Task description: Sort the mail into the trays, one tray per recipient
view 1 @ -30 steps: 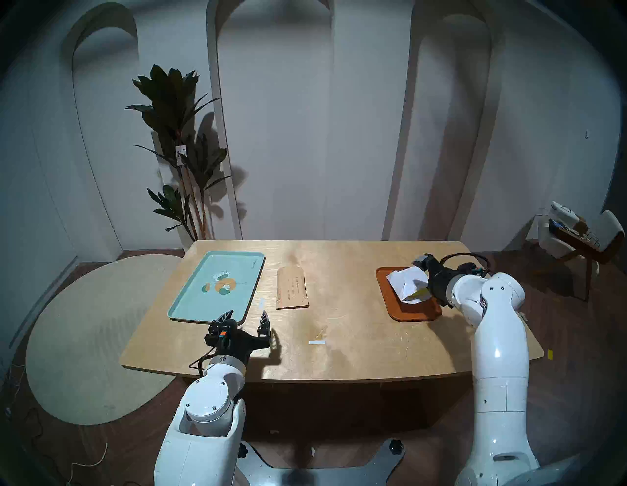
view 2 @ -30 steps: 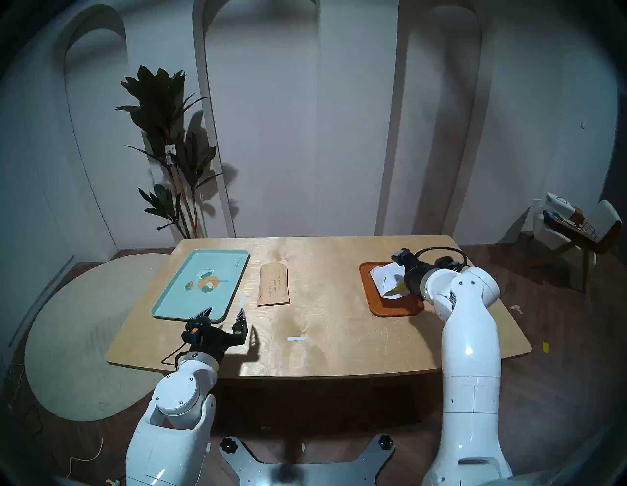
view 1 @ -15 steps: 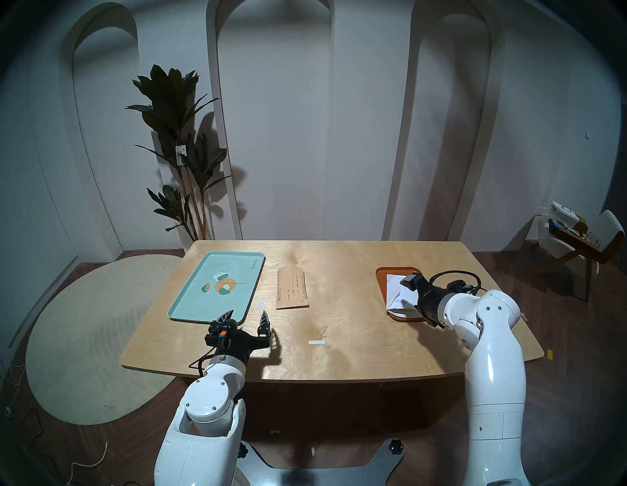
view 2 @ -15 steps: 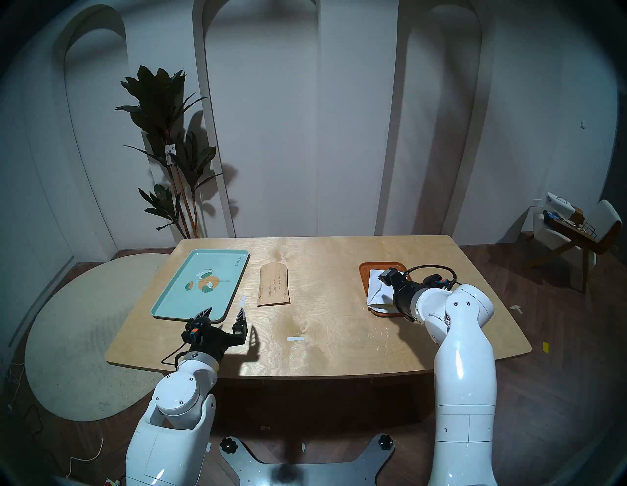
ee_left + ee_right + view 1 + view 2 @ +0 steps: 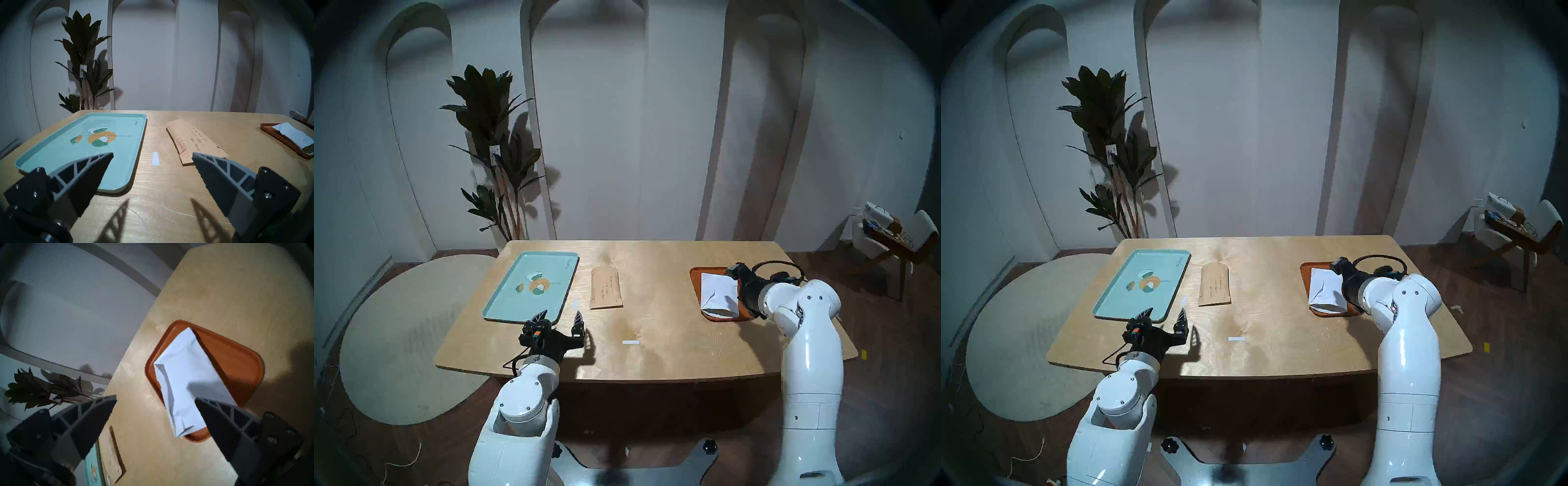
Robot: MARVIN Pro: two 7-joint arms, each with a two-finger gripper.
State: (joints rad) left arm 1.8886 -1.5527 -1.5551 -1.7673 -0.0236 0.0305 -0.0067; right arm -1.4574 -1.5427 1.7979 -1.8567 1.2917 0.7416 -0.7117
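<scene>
Both my fingers (image 5: 153, 156) (image 5: 155, 400) gape wide, empty; white envelope (image 5: 183, 378) in orange tray (image 5: 237, 365), brown envelope (image 5: 195, 140) on surface (image 5: 653, 325).

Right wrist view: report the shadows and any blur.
Right wrist view: a dark shadow falls across the white envelope and the table beside the orange-brown tray; the tilted picture is soft and blocky. Left wrist view: the left tool casts crisp finger shadows.
</scene>
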